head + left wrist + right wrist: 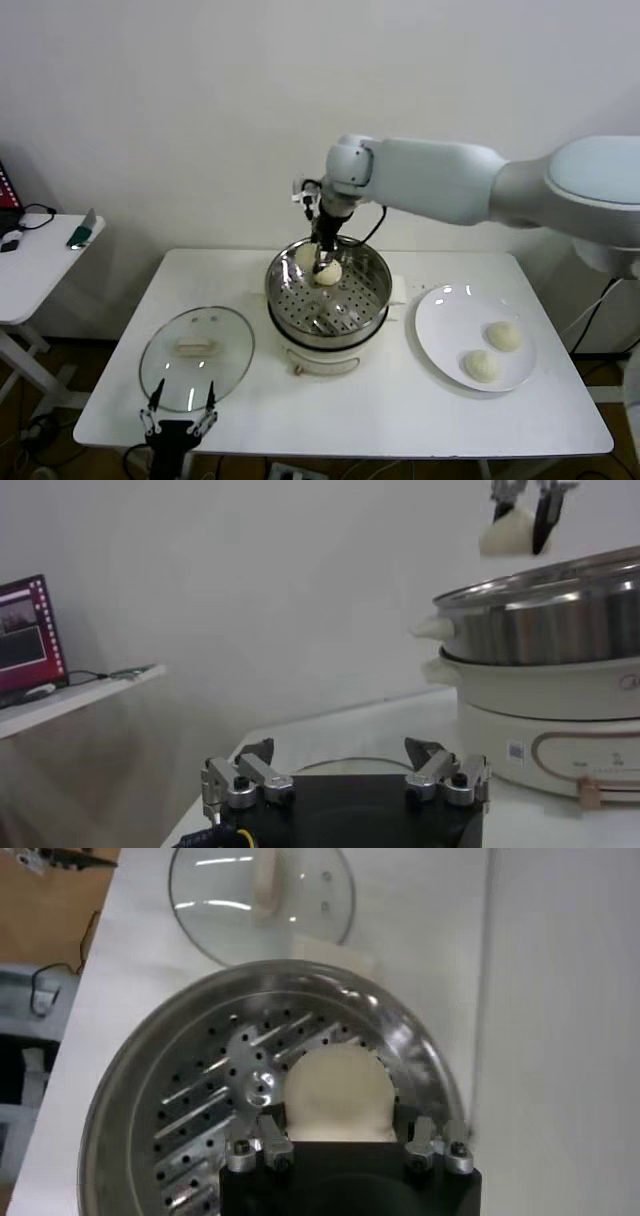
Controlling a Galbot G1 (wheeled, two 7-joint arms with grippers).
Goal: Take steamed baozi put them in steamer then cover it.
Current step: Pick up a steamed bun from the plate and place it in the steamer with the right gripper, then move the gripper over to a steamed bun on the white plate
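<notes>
Head view: right gripper [327, 262] hung over steamer [290, 300], jaws clamped on one baozi [329, 271] near back rim. Another bun [305, 256] sat in front of it, two more [503, 336] on plate [440, 325]. Left gripper [180, 417] idle at counter [400, 415] front edge by glass lid [196, 358].

Left wrist view: left jaws spread, nothing held.

Right wrist view: bun [336, 1093] just above perforated tray [190, 1128]. Best bet imo: lower till it touches tray, release clear of neighbour.

Plain white wall [180, 110] behind, white rectangular work table [400, 420] in front of it, smaller white side table [30, 265] to the left bearing cables, lit monitor [30, 630] at its edge.
</notes>
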